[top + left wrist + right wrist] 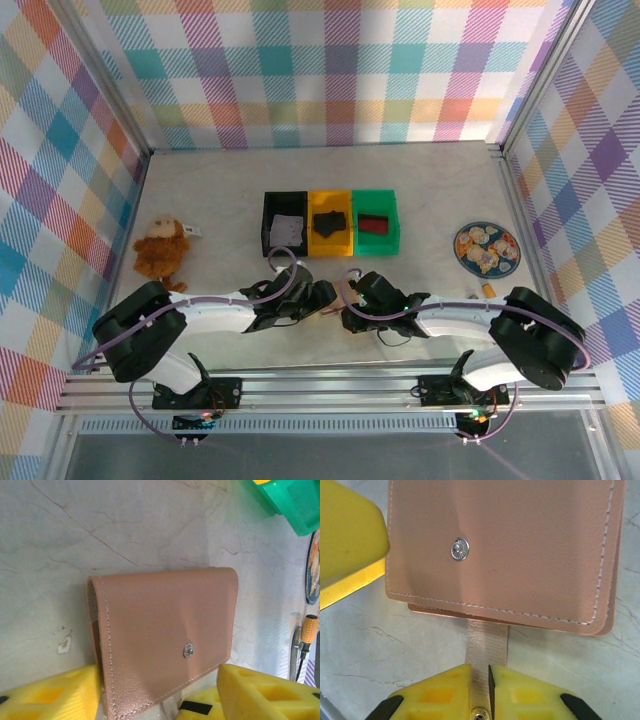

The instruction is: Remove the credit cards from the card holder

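Since the card holder [165, 630] sits right between my two arms, near the front edge of the counter [230, 180], both wrist cams get a close look at it. It's folded shut, pinkish-tan leather with pale stitching, and the metal stud [459, 549] on its front face is bare. The strap [487, 640] is unsnapped and sticks straight out from under the lower edge.

My right gripper [479, 680] has its jaws closed on the end of that strap, pinching it flat between the yellow pads [440, 690]. My left gripper [157, 695] has one yellow jaw on each side of the card holder, right up against its edges. Honestly I can't tell whether it's clamping or just bracketing it.

Surface-wise, the counter is pale marble-look stuff with thin brownish veins. Further back there's a row of three bins side by side:
- black bin [266, 222], with something pale in it
- yellow bin [330, 195], with a black item
- green bin [375, 194], with a dark red one

A plush monkey [162, 248] lies off to the left, well apart from the bins, and a patterned plate [462, 250] sits off to the right.

The walls [330, 70] on three sides are pastel plaid, set in an aluminium frame. A rail [330, 385] runs along the front, where the arm bases are bolted.
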Controlling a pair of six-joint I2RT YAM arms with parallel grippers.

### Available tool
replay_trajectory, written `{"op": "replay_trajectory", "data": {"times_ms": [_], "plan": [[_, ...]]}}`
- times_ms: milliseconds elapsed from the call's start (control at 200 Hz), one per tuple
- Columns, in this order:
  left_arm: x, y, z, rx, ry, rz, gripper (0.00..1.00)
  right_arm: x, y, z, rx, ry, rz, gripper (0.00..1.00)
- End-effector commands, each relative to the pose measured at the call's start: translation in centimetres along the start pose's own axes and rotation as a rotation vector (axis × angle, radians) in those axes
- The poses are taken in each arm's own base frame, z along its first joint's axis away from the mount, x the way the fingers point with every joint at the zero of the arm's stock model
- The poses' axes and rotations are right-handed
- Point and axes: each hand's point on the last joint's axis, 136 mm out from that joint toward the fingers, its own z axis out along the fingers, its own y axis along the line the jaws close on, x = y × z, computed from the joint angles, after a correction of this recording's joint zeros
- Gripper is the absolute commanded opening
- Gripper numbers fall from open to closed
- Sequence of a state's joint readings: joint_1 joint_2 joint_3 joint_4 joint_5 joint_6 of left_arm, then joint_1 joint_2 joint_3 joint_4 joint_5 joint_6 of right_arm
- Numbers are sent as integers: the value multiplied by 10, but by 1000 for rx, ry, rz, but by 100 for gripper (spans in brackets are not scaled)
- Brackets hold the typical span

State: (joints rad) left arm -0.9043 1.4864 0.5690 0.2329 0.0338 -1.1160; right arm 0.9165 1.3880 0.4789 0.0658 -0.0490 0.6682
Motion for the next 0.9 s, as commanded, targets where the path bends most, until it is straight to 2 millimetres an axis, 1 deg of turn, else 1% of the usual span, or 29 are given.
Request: {"op": "replay_trajectory", "data": {"times_ms": [0, 70, 115, 220, 380, 580, 895], "plan": [[6, 7, 1, -7, 4, -1, 57, 2, 1, -2, -9, 11, -13, 19], [7, 8, 0, -8, 4, -1, 56, 2, 1, -2, -11, 12, -11, 19], [7, 9, 0, -8, 2, -2, 52, 3, 1, -2, -12, 13, -11, 19], [7, 9, 0, -9, 1, -2, 49, 2, 1, -1, -13, 12, -12, 19], [6, 10, 0, -10, -2, -3, 40, 3, 2, -1, -18, 15, -10, 19], [7, 9, 1, 2, 1, -10, 35, 3, 2, -1, -18, 16, -10, 19], [4, 8, -1, 7, -14, -24, 22, 4, 1, -1, -18, 15, -10, 19]]}}
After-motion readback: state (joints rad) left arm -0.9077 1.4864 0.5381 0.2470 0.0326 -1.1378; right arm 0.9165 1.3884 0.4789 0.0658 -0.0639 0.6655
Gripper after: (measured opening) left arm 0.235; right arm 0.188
